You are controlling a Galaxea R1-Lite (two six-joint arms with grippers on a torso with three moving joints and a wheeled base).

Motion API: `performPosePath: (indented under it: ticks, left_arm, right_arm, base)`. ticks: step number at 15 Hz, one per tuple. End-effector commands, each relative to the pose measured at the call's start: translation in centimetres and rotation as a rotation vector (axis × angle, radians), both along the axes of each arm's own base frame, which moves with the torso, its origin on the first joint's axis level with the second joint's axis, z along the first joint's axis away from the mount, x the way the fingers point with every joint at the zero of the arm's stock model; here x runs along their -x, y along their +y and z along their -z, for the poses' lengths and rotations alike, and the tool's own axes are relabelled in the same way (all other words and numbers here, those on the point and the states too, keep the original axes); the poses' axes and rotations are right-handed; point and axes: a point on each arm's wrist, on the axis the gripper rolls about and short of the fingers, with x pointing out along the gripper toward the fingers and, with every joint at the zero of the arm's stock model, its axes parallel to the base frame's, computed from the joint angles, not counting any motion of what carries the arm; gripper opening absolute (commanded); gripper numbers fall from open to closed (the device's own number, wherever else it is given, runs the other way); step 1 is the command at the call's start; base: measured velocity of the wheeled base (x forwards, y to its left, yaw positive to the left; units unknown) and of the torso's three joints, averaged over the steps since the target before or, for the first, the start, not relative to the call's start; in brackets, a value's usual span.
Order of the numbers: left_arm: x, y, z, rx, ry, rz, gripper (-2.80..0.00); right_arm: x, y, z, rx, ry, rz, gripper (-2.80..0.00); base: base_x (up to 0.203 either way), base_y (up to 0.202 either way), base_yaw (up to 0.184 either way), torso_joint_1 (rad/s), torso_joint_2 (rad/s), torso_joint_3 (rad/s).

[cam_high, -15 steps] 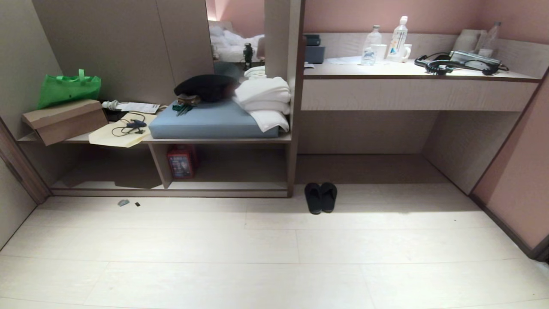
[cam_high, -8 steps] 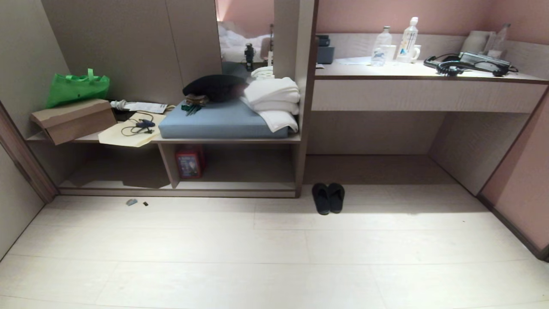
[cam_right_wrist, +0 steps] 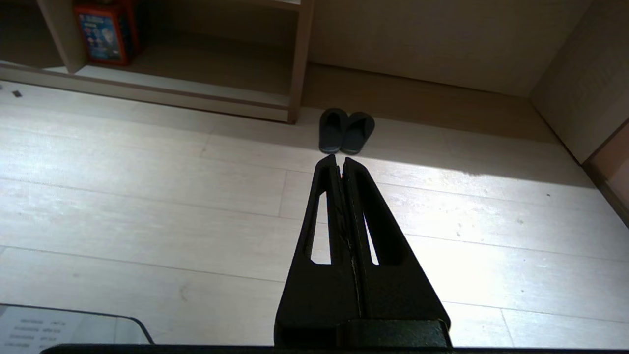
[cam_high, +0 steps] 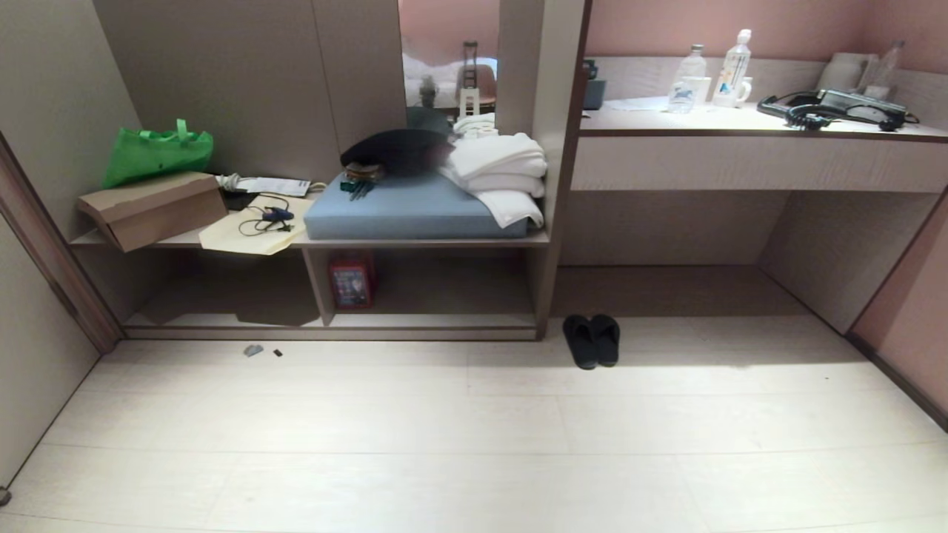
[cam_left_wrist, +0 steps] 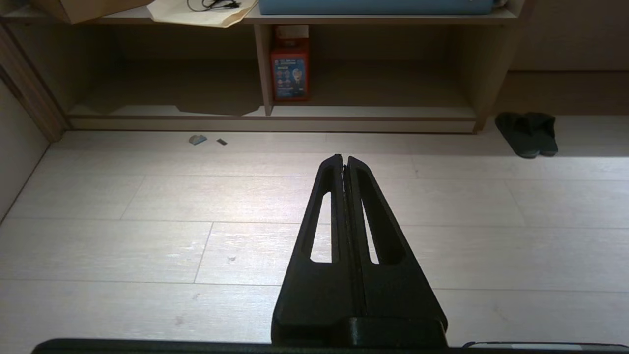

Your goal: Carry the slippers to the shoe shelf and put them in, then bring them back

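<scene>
The slippers (cam_high: 592, 340), a dark pair lying side by side, rest on the pale floor just right of the shoe shelf (cam_high: 429, 320), below the desk opening. They also show in the left wrist view as the slippers (cam_left_wrist: 527, 133) and in the right wrist view as the slippers (cam_right_wrist: 345, 130). The shoe shelf is the low open cubby with an upright divider. My left gripper (cam_left_wrist: 343, 158) is shut and empty, held well above the floor. My right gripper (cam_right_wrist: 339, 158) is shut and empty too, pointing toward the slippers from a distance. Neither arm appears in the head view.
A red box (cam_high: 351, 283) stands inside the cubby beside the divider. The bench board above carries a blue cushion (cam_high: 415, 212), white towels (cam_high: 501, 173), a black heap, a cardboard box (cam_high: 152, 208) and a green bag. Two small scraps (cam_high: 254, 350) lie on the floor. The desk counter (cam_high: 748, 130) holds bottles.
The whole scene has shifted to the right in the head view, so the camera has turned or moved left. The slippers lie where they were.
</scene>
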Motion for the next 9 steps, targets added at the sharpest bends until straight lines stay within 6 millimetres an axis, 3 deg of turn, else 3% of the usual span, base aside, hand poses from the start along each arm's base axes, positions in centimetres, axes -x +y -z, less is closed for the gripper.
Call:
performPosePath:
  ticks: [1,6,9]
  left_arm:
    - [-0.07,0.0,0.21,0.0,0.009,0.0,-2.8]
    - [-0.07,0.0,0.2,0.0,0.008,-0.001,-2.8]
    - [-0.07,0.0,0.22,0.0,0.009,-0.001,-2.8]
  right_arm:
    - [-0.01,0.0,-0.01,0.002,0.001,-0.001,-2.8]
    - [-0.01,0.0,-0.01,-0.004,0.001,-0.001,-2.8]
    - [-0.01,0.0,-0.01,-0.026,0.002,-0.001,-2.8]
  base:
    - [0.0,0.193,-0.005,-0.008,0.0,-0.001]
    - [0.0,0.193,-0.003,0.002,0.0,0.005]
    - [0.0,0.066,0.0,0.003,0.0,0.001]
